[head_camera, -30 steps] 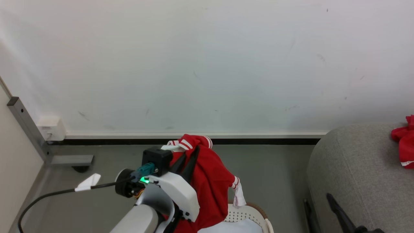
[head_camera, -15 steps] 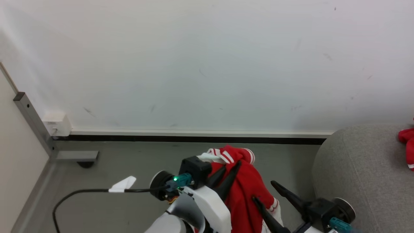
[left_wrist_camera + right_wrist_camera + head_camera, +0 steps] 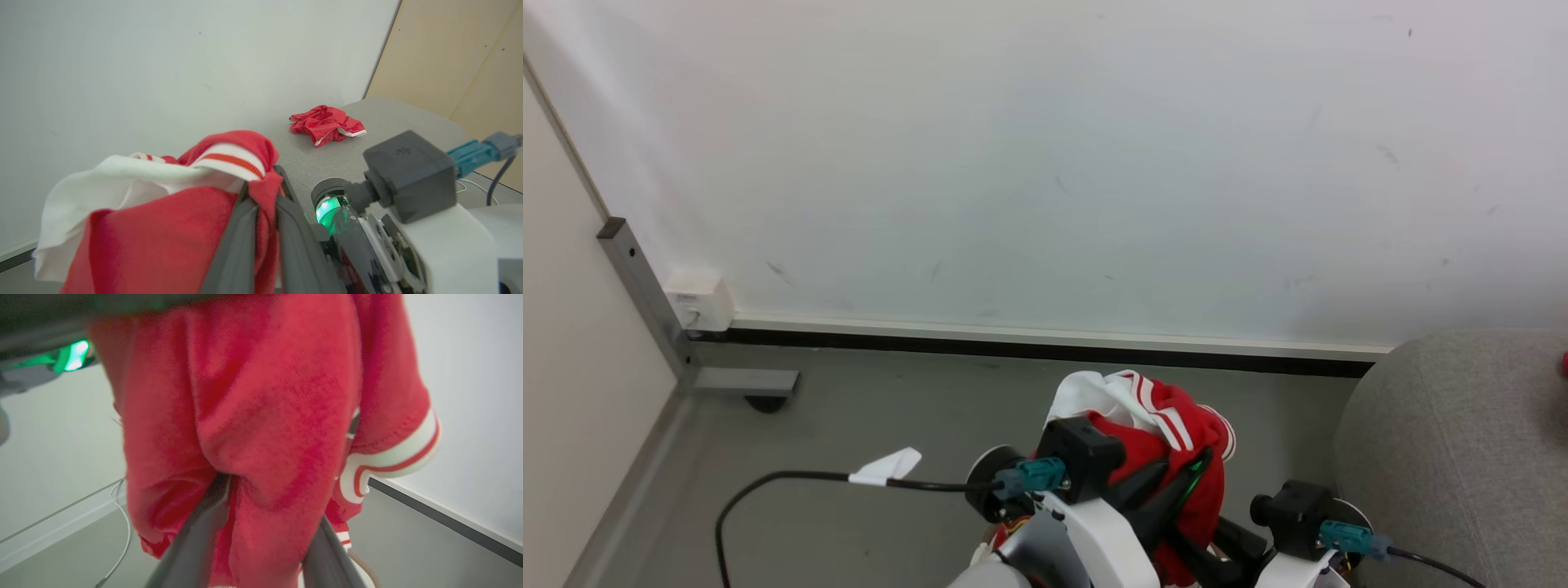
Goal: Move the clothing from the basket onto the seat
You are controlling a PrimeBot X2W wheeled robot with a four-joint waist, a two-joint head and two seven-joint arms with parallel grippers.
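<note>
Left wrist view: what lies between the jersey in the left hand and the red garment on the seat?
Bare grey seat between the jersey and the garment, shown in the left wrist view.

The right tool [image 3: 269,498] has its tips buried in blurred folds of the red jersey [image 3: 265,396], so its grip cannot be told; in the head view the seat [image 3: 1462,441] runs off the right and bottom edges.

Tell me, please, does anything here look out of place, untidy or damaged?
Nothing looks damaged. The red jersey hangs in a bunch from the shut left gripper, and a second red garment lies crumpled, not spread out, on the grey seat.
</note>
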